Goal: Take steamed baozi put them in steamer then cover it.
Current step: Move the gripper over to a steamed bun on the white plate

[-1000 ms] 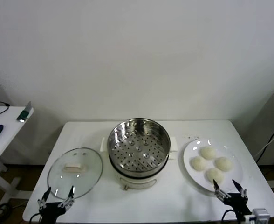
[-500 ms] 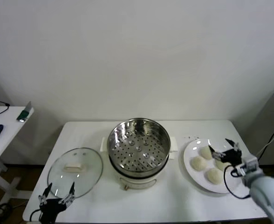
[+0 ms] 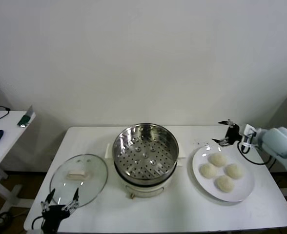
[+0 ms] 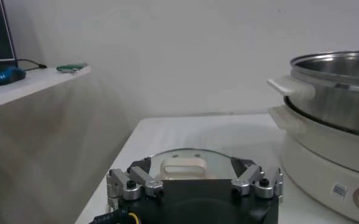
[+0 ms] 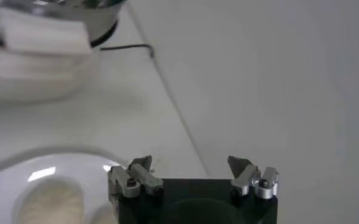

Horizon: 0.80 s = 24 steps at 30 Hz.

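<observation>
A white rectangular table (image 3: 148, 214) held everything. At its middle stood the round shiny stainless-steel steamer basket (image 3: 146, 151) with a perforated bottom, seated on a cream-white electric pot base with side handles; the basket held nothing. To the left of it, near the table's front edge, the round transparent glass cover (image 3: 79, 179) with its metal rim and cream-white oblong handle lay flat on the tabletop. To the right of the steamer sat a flat round white plate (image 3: 241, 190) carrying the four small smooth cream-white steamed baozi (image 3: 217, 159), grouped close together at the plate's centre.

The right gripper (image 3: 225, 132) hung in the air above the far edge of the plate, just beyond the buns and between the plate and the white wall (image 3: 143, 58). Its fingers were spread wide with nothing between them, as the right wrist view (image 5: 191, 173) also showed, with one bun and part of a second visible at the lower left.

The left gripper (image 3: 60, 201) sat low at the near left edge of the table, just in front of the cover's near rim. Its fingers were likewise spread fully apart and held nothing; the left wrist view (image 4: 194, 181) showed the cover's handle between and beyond them.
</observation>
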{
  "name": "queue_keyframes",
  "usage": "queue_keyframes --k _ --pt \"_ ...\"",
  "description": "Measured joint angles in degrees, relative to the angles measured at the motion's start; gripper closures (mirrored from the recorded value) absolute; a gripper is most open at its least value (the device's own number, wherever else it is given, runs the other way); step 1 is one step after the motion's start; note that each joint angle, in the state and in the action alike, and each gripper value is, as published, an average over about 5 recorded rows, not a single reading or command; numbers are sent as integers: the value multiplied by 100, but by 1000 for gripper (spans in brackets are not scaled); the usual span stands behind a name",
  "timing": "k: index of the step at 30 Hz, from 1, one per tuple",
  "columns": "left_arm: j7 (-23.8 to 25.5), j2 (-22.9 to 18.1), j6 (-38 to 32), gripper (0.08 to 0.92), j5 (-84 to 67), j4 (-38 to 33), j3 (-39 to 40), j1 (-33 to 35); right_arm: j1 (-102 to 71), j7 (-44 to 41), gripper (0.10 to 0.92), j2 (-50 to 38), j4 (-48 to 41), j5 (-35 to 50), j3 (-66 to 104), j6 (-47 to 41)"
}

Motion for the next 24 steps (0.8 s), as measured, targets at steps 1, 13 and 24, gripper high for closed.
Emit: queue_keyframes --k 1,13,24 --pt "3 2 0 177 2 2 0 -6 320 -179 203 34 -95 -3 -334 35" --pt "71 39 -28 177 3 53 -8 -93 2403 -1345 203 726 -1035 125 -3091 71" --pt "77 33 -20 177 -27 94 -69 -128 2090 -1639 203 1408 -1996 -206 -3383 167"
